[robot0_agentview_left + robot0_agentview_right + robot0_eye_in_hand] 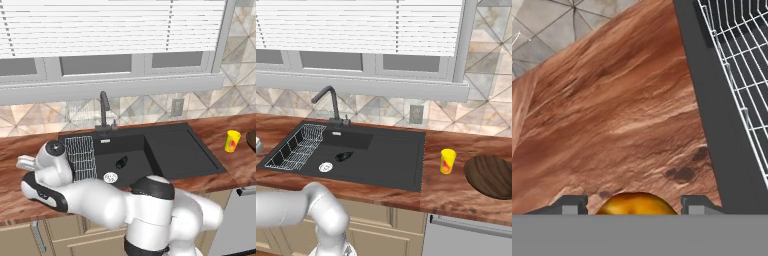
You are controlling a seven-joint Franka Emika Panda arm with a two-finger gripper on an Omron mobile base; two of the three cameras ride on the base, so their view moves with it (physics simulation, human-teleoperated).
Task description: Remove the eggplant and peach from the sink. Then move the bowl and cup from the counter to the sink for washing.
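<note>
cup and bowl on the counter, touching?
Apart. In the right base view a strip of bare counter separates the yellow cup from the bowl to its right.

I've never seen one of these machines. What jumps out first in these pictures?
The big black sink set in the reddish wood counter, with a small dark eggplant lying near its drain. Right of it stand a bright yellow cup and a wide brown bowl. In the hand view, the pincer grips an orange peach over the counter beside the wire rack.
</note>
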